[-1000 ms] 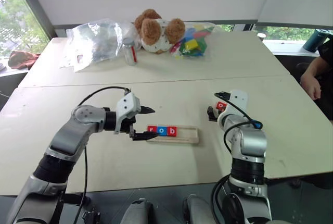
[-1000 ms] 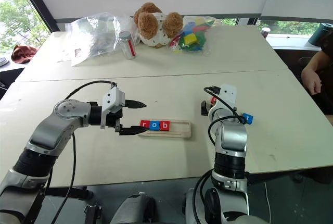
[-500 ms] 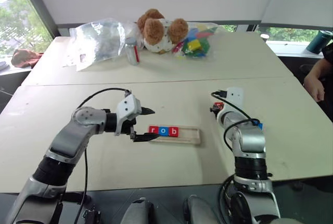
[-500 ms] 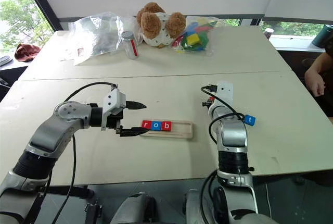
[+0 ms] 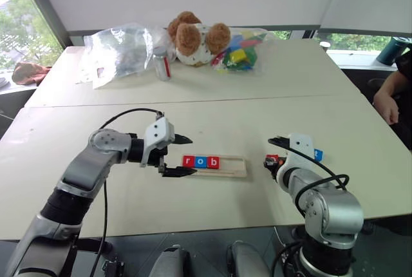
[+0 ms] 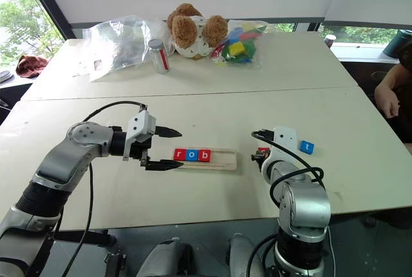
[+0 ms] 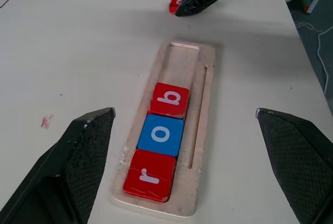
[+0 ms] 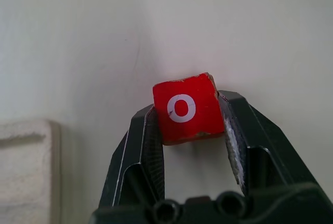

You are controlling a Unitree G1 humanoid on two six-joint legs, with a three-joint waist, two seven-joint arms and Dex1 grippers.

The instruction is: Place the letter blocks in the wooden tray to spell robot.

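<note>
The right gripper [image 8: 190,125] is clamped on a red "o" block [image 8: 184,108], pinched between its two fingers with the letter facing up, just off the right end of the wooden tray [image 6: 219,160]. The left gripper [image 5: 178,156] hangs with its fingers spread wide at the tray's left end, one finger [image 7: 73,161] on either side of it and touching no block.

In the tray's groove lie three blocks, touching in a row from the left end: a red "r" [image 7: 150,175], a blue "o" [image 7: 161,134] and a red "b" [image 7: 170,99]; the right part of the groove is bare. A blue "t" block [image 6: 307,147] lies on the table [image 6: 193,103] just right of the right gripper.

A second ago the right gripper stood farther out on the table; it has drawn back toward the robot. The left gripper has kept its place.
</note>
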